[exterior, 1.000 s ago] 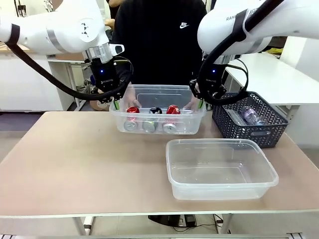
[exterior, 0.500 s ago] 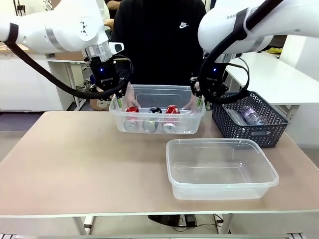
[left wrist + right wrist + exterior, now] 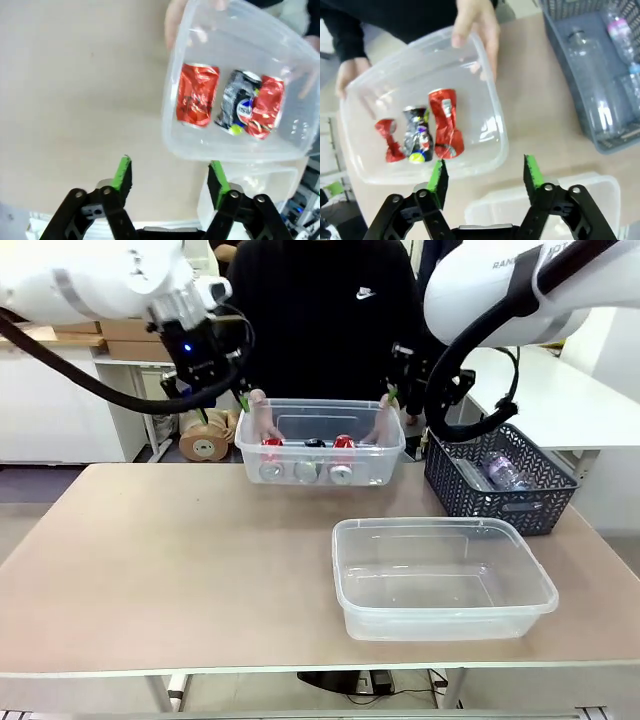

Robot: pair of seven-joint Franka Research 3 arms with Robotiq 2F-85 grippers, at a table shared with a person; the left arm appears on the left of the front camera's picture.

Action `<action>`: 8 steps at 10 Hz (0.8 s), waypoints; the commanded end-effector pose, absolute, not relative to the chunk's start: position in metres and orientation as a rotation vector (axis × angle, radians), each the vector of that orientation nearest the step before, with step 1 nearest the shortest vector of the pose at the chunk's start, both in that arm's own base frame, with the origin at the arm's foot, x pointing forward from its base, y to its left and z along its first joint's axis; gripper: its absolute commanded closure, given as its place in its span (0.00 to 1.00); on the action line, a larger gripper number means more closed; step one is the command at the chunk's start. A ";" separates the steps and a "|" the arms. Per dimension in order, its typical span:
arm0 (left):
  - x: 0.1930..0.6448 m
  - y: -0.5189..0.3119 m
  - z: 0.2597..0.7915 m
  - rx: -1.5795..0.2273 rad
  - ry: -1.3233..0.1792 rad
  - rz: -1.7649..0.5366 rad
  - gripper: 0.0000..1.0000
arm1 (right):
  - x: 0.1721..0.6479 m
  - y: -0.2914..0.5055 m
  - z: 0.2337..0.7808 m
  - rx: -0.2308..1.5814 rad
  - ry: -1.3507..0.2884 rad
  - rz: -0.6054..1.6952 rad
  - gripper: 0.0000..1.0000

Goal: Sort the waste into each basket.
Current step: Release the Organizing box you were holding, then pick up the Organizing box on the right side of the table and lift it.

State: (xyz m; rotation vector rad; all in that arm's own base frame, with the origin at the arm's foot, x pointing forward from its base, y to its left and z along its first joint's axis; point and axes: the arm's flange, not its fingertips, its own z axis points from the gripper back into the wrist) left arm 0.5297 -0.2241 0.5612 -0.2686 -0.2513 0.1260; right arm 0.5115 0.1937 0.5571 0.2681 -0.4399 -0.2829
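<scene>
clear plastic, the rectangular tub (image 3: 392,464) with three crushed drink cans (image 3: 242,102) inside, two red and one black-and-silver, now sits higher in the front frame than a second ago, at upper centre. one hand of the person (image 3: 262,420) grips its left end and the other hand (image 3: 381,423) its right end. both grippers were at those ends before and have since pulled up and outward. the left gripper (image 3: 170,175) has its green pads spread wide with nothing between them, bare tan table (image 3: 160,560) below. the right gripper (image 3: 485,176) is just as wide apart and holds nothing.

so the can tub appears handed over, and that part looks finished. the second clear plastic tub (image 3: 445,524), lower right of centre, is still empty, while clear plastic bottles (image 3: 505,472) lie in the dark lattice-walled basket (image 3: 500,508) at right. those probably go next.
</scene>
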 end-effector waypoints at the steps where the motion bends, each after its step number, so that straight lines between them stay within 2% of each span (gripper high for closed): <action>1: 0.515 -0.212 0.546 -0.338 -0.364 0.095 0.00 | 0.499 0.180 0.540 0.324 -0.510 -0.248 0.00; 3: 0.513 -0.214 0.542 -0.369 -0.369 0.045 0.00 | 0.499 0.179 0.538 0.302 -0.490 -0.274 0.00; 4: 0.523 -0.221 0.562 -0.321 -0.353 0.119 0.00 | 0.504 0.182 0.534 0.274 -0.416 -0.295 0.00; 5: 0.523 -0.221 0.562 -0.321 -0.353 0.119 0.00 | 0.504 0.187 0.543 0.297 -0.501 -0.290 0.00; 8: 0.523 -0.221 0.562 -0.321 -0.353 0.119 0.00 | 0.504 0.187 0.543 0.297 -0.501 -0.290 0.00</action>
